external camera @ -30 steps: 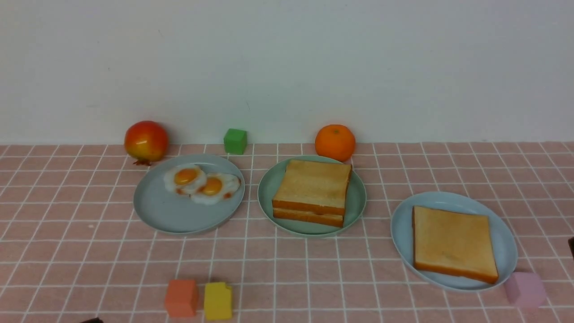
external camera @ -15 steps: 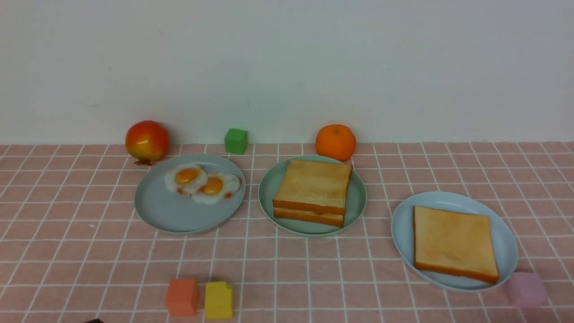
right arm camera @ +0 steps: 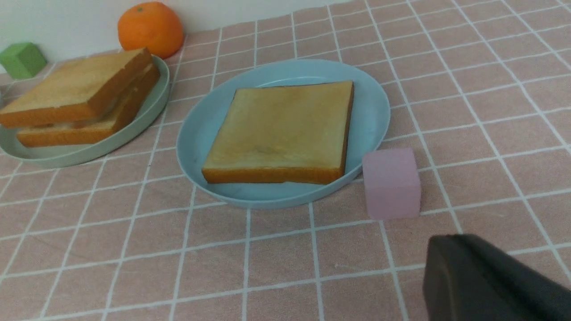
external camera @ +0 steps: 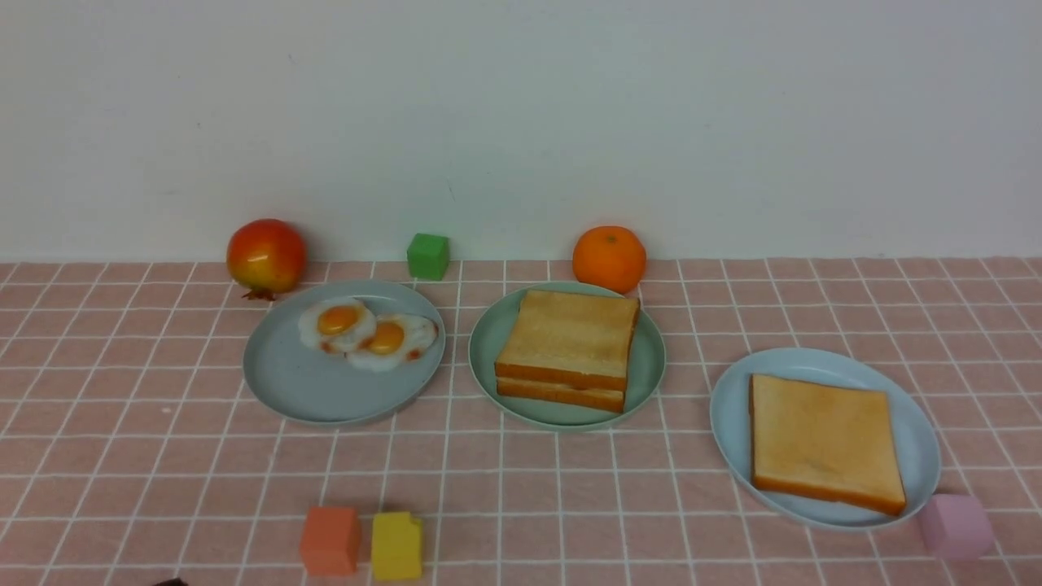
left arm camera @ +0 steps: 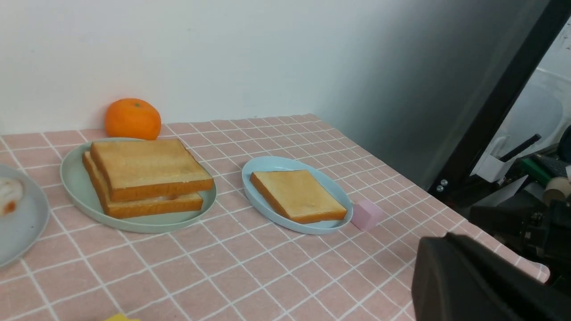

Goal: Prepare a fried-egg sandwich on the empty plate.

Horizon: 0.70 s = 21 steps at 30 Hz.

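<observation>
A: How do the pincers stand?

B: Both are drawn back to the robot's side of the table, away from the food. The right gripper point(right arm camera: 495, 281) shows only as a dark bulk in its own wrist view; the left gripper point(left arm camera: 482, 281) likewise. Both are closed, with nothing between the jaws.

A: And the sandwich?

B: No fried-egg sandwich point(external camera: 567, 350) yet; just plain toast sits on the mint-green plate point(external camera: 647, 370) at the table's centre — two toast slices stacked, no egg visible between them.

A: What lies around it?

B: At nine o'clock from it, a grey-blue plate point(external camera: 309, 382) carries two loose fried eggs point(external camera: 366, 332). At four o'clock, a blue plate point(external camera: 916, 439) holds a plain toast slice point(external camera: 824, 441), a pink cube point(external camera: 954, 526) touching its rim. An orange point(external camera: 609, 258) sits at one o'clock, a green cube point(external camera: 427, 255) at eleven, a pomegranate point(external camera: 266, 255) beyond. Orange and yellow blocks point(external camera: 362, 542) lie at seven — nothing crowds the toast.
</observation>
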Tool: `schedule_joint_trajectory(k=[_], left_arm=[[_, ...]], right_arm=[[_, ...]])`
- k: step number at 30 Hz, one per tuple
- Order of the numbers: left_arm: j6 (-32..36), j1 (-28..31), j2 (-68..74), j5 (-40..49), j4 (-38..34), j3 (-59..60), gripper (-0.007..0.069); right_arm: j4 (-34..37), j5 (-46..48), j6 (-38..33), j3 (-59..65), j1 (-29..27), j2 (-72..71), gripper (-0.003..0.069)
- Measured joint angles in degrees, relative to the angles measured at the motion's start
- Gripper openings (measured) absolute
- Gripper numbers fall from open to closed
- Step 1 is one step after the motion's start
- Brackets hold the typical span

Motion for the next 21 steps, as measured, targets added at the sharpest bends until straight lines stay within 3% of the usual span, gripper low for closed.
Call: schedule_joint_trajectory(k=[21], left_arm=[[2.49,0.41,0.00,0.47,3.54,0.00,0.0019]], right_arm=[[-0.37,0.00,0.22,0.00,0.00,0.00,0.0001]])
